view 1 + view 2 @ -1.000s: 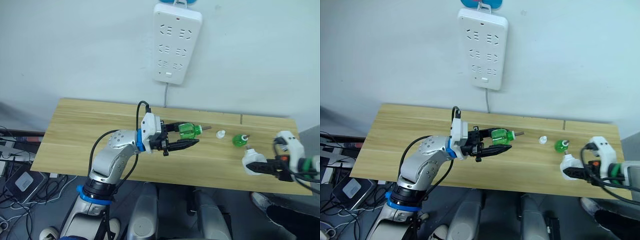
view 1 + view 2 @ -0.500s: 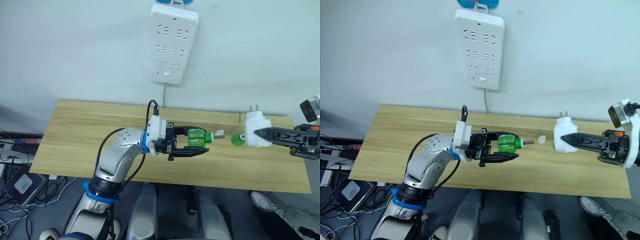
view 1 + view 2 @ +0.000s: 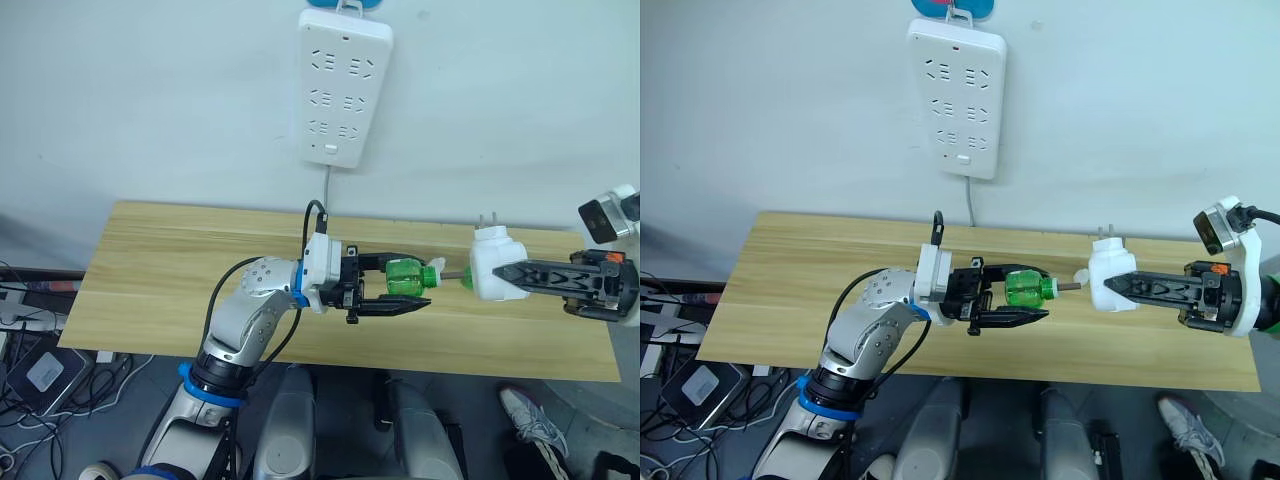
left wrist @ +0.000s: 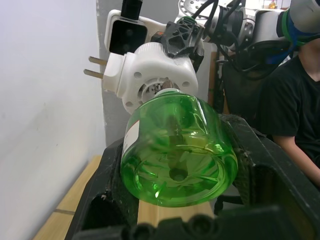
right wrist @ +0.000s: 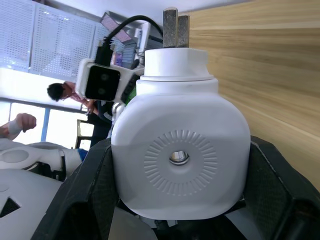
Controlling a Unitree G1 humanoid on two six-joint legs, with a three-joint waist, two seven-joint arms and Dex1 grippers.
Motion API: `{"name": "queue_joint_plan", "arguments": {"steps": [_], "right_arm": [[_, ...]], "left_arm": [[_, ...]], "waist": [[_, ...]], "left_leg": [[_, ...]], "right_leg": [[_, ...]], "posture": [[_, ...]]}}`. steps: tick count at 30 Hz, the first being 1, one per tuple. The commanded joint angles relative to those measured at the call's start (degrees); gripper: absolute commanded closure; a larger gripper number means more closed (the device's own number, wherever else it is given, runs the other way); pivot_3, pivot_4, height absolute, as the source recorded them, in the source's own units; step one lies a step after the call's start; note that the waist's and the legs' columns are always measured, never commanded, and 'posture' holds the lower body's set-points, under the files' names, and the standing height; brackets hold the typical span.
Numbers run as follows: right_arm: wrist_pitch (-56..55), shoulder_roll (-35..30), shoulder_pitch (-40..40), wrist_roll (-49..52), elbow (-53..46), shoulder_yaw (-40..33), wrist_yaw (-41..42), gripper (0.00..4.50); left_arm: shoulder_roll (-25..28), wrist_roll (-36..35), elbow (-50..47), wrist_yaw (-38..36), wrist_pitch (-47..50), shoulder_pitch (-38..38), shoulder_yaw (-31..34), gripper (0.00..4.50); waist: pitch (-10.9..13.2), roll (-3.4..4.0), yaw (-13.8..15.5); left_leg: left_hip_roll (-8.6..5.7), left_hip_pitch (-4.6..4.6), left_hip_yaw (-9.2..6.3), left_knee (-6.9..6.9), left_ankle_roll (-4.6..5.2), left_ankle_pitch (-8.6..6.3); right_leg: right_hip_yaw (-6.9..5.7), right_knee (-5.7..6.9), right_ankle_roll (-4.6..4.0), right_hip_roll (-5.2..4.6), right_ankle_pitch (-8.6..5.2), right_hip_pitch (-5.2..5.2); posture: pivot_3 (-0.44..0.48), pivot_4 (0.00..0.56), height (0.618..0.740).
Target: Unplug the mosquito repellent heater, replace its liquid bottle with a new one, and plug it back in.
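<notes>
My left gripper (image 3: 412, 282) is shut on a green liquid bottle (image 3: 404, 276), held sideways above the wooden table (image 3: 170, 270) with its neck pointing right. My right gripper (image 3: 505, 277) is shut on the white mosquito repellent heater (image 3: 488, 272), prongs (image 3: 487, 219) pointing up. The heater's open underside (image 4: 159, 86) faces the bottle (image 4: 177, 150), whose thin wick tip is right at that opening. I cannot tell whether the tip is inside. In the right wrist view the heater's body sits between the black fingers (image 5: 280, 190).
A long white power strip (image 3: 345, 85) hangs on the wall above the table, its cord running down behind it. A small white cap (image 3: 1080, 275) lies on the table beside the heater. A person in a black shirt (image 4: 295, 110) sits past the table.
The right gripper has carried the heater left toward the bottle. The left gripper has moved the bottle slightly right. The gap between them has nearly closed.
</notes>
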Motion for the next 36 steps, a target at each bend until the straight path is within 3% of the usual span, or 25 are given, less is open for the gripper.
{"name": "queue_joint_plan", "arguments": {"steps": [1, 25, 36], "right_arm": [[-0.33, -1.08, -1.04, 1.67, -0.7, -0.08, 1.47, 1.48], [-2.37, 1.13, -3.46, 1.67, -3.08, 2.79, 0.93, 1.48], [-1.29, -1.38, -3.8, 1.67, -2.75, 3.98, 4.29, 1.48]], "left_arm": [[-0.84, 0.12, -0.13, -0.14, -1.2, -0.17, -0.74, 2.24], [-3.17, 0.83, 0.45, 1.33, -1.28, -0.94, -2.07, 2.24], [-3.79, 1.29, 1.26, 2.04, -2.02, -1.99, -1.63, 2.24]], "waist": [[0.0, 0.01, -0.11], [-0.02, 0.04, -0.38], [-0.03, 0.05, -0.41]], "left_leg": [[0.0, 0.0, 0.0, 0.02, 0.0, 0.0], [0.0, 0.01, -0.01, 0.18, 0.0, 0.0], [0.0, 0.01, -0.01, 0.2, 0.01, 0.0]], "right_leg": [[0.0, 0.0, 0.0, 0.0, 0.01, 0.01], [0.01, 0.1, -0.01, 0.01, 0.06, 0.04], [0.02, 0.1, -0.23, 0.01, 0.2, 0.05]], "posture": [[0.21, 0.32, 0.74], [0.198, 0.337, 0.74], [0.199, 0.34, 0.74]]}}
